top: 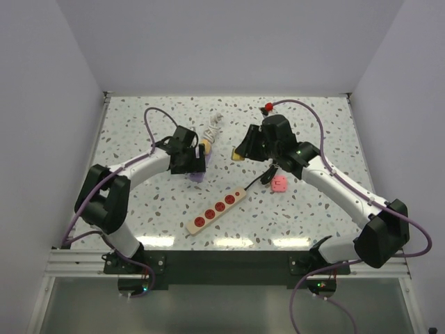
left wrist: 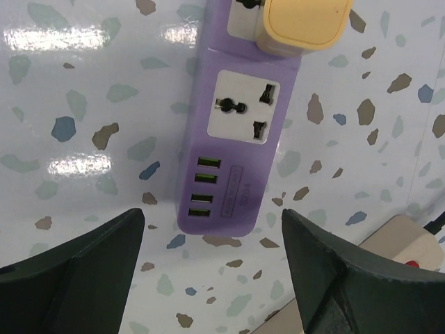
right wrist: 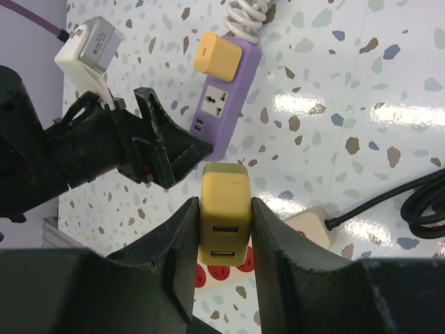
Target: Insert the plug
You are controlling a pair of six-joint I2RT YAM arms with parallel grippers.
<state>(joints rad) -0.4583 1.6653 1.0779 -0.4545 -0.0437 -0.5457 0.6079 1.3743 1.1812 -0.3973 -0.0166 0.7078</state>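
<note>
A purple power strip [left wrist: 236, 146] lies on the speckled table, with a yellow plug [left wrist: 302, 24] seated in its far socket and a free socket [left wrist: 242, 106] beside several USB ports. My left gripper [left wrist: 212, 264] hangs open and empty just above the strip's near end. In the top view the left gripper [top: 188, 158] hides most of the strip [top: 197, 175]. My right gripper [right wrist: 224, 207] is shut on a yellow charger plug [right wrist: 226, 223] and holds it in the air right of the purple strip [right wrist: 229, 97]. The top view shows this gripper [top: 243, 147] too.
A beige power strip [top: 217, 210] with red sockets lies in front of both grippers, its black cable [right wrist: 417, 202] coiled to the right. A pink object [top: 279, 184] lies under the right arm. A white coiled cable [top: 214, 127] runs back from the purple strip.
</note>
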